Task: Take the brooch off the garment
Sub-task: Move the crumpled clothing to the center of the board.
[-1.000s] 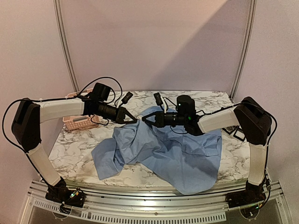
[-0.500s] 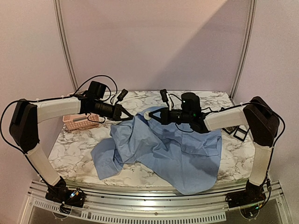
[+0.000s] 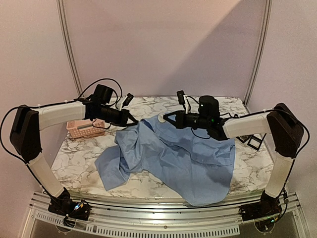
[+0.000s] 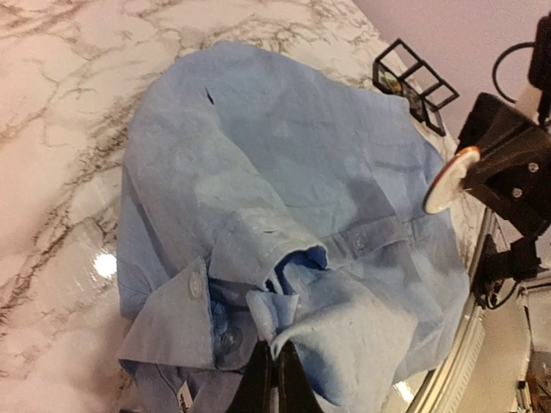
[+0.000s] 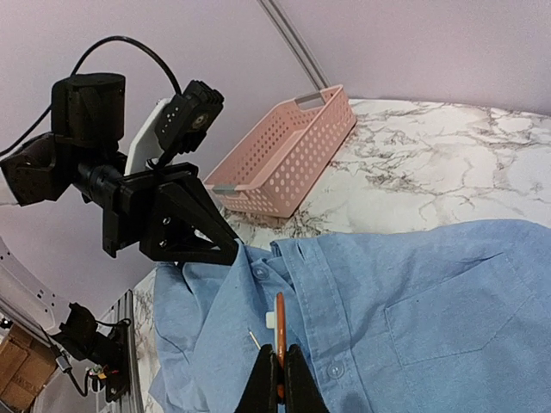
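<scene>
Table: the marbled table [image 3: 79, 158] carries the garment across its middle and right.
Garment: the garment [image 3: 183, 158] is a light blue shirt. Its far-left edge now stands raised and drawn further left than a second ago.
Arms: the two tips nearly met over the collar a second ago and have since pulled apart.
Left claw: the left claw [image 4: 275, 379] is pinched narrow on a fold of shirt edge, holding the cloth back.
Right claw: the right claw [image 5: 280, 383] is pinched narrow on the brooch and has moved right and far.
Brooch: the brooch [image 4: 451, 180] is a pale disc held in the air above the collar, with a bare pin showing beside it.
Task status: the brooch appears free of the cloth, though the top view cannot confirm this.
</scene>
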`<state>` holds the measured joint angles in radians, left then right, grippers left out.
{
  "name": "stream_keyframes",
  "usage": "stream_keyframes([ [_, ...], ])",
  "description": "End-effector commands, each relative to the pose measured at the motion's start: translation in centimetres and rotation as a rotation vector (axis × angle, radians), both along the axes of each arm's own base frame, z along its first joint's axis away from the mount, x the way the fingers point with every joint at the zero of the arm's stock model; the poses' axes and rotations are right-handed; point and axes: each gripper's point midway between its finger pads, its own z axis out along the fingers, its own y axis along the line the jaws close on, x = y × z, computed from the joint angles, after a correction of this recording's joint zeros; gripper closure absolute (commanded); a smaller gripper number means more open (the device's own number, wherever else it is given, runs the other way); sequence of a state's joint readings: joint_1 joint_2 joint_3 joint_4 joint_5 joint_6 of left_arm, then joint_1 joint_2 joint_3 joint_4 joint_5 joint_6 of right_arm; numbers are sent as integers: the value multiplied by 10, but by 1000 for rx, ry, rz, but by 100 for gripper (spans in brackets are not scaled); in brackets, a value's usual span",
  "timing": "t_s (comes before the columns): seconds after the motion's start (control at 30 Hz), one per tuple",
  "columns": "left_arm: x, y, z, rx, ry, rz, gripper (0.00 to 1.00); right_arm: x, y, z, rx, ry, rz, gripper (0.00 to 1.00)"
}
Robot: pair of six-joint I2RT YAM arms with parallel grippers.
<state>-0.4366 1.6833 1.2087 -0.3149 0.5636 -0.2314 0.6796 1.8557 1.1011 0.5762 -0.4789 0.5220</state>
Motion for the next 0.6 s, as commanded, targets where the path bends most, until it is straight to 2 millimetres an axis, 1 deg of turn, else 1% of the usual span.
stream_keyframes([
  [0.0, 32, 6, 34, 51, -121, 95, 98, 8, -25, 33, 43, -46, -67, 100],
  [0.03, 38, 6, 35, 56, -125, 108, 99, 9, -30, 33, 35, -48, -82, 100],
  [0.07, 46, 7, 36, 65, -130, 132, 99, 10, -35, 39, 33, -55, -101, 100],
  [0.13, 62, 8, 34, 68, -124, 173, 100, 10, -43, 41, 12, -70, -126, 100],
  [0.17, 70, 7, 33, 59, -117, 191, 100, 8, -47, 46, 9, -80, -140, 100],
  [0.23, 87, -1, 39, 22, -122, 205, 100, 7, -55, 50, 1, -88, -162, 100],
  [0.33, 110, -9, 40, 6, -121, 223, 100, 6, -66, 51, -11, -82, -184, 100],
  [0.43, 136, -7, 38, 13, -142, 267, 100, 2, -76, 53, -15, -92, -204, 100],
  [0.53, 166, 1, 42, -12, -162, 325, 100, -2, -85, 54, -15, -94, -221, 100],
  [0.57, 175, 2, 38, -23, -148, 329, 100, -2, -87, 53, -16, -93, -224, 100],
])
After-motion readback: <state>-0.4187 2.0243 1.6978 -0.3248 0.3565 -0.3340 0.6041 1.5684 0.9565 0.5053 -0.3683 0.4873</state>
